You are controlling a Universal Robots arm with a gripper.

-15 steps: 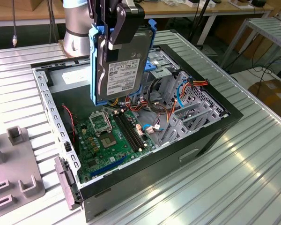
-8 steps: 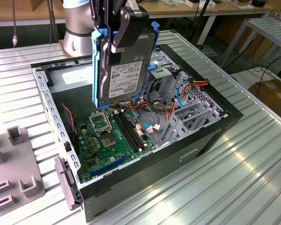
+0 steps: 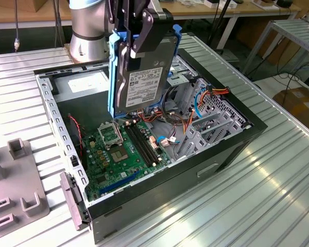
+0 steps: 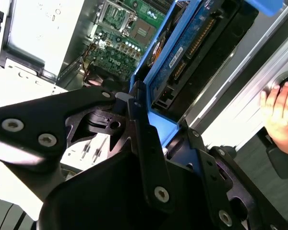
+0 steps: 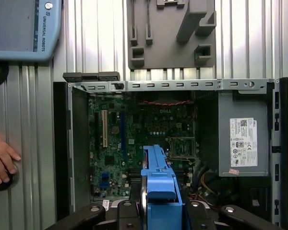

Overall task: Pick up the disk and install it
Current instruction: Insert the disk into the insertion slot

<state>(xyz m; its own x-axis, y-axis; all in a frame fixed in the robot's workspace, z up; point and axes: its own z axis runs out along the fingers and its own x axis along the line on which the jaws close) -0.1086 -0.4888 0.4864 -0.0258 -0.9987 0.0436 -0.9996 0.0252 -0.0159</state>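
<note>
In the exterior view the gripper (image 3: 136,49) is clenched on the disk (image 3: 144,85), upright above the open case (image 3: 159,190) at twelve o'clock from the motherboard (image 3: 116,154) — rigid, dense and shock-shy, I judge, best gripped by its blue carrier's edges.

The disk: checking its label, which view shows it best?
The exterior view: the disk faces it label-out, clamped in the gripper. The second wrist view shows its circuit-board side; the first wrist view, its blue carrier edge-on.
</note>
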